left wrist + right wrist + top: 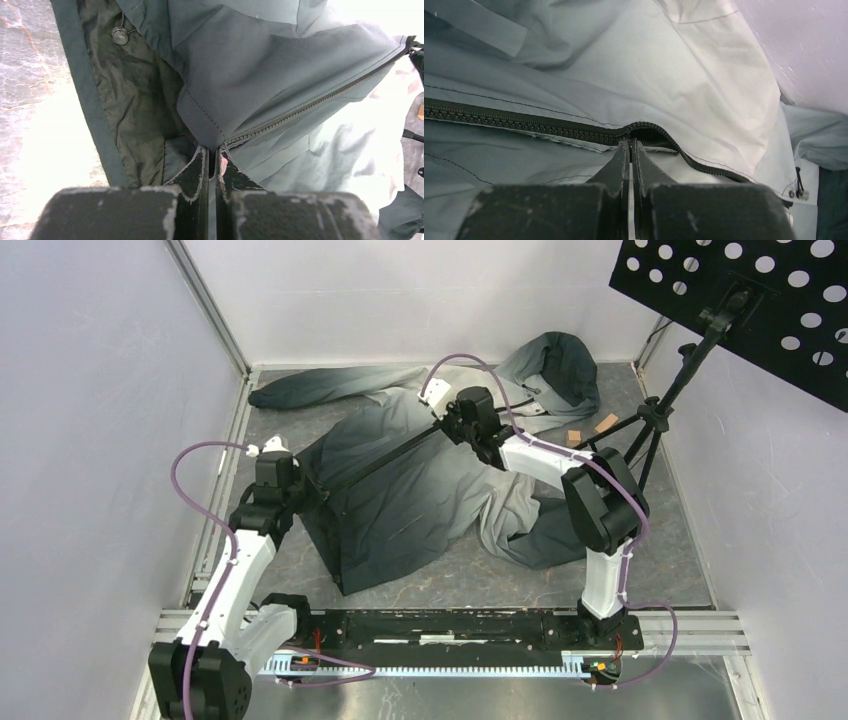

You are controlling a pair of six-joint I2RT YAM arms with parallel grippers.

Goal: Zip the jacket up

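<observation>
Overhead, we are looking at the large hooded jacket of teal-grey fabric fading to pale grey-white [400, 490]. It is lying spread across the middle of the grey marbled tabletop [660, 570], hood toward the far wall, one sleeve stretching to the far left corner. Bare tabletop is showing along the near edge and on the right. On the left, the hem corner is lying near the metal rail [240, 405]. A black tripod stand [688, 370] carrying a black perforated panel [740, 290] is crowding the far right corner, with small wooden blocks [606, 422] just beside the hood.

The left gripper [214, 152] is pinching the jacket at the bottom end of the long dark front zipper [310, 105], its fingers pressed together on the fabric. The right gripper [630, 142] is clamping the zipper where closed teeth are giving way to parted ones. Its fingertips are hiding the slider, so we are unable to make it out. Between the two grippers the zipper is running taut and straight.

The shell is appearing smooth and matte, with soft creases. The dark lining [135, 100] is looking glossy and crinkled, and is carrying a round snap [120, 35]. Glare is washing out the pale fabric at the right of the left wrist view.
</observation>
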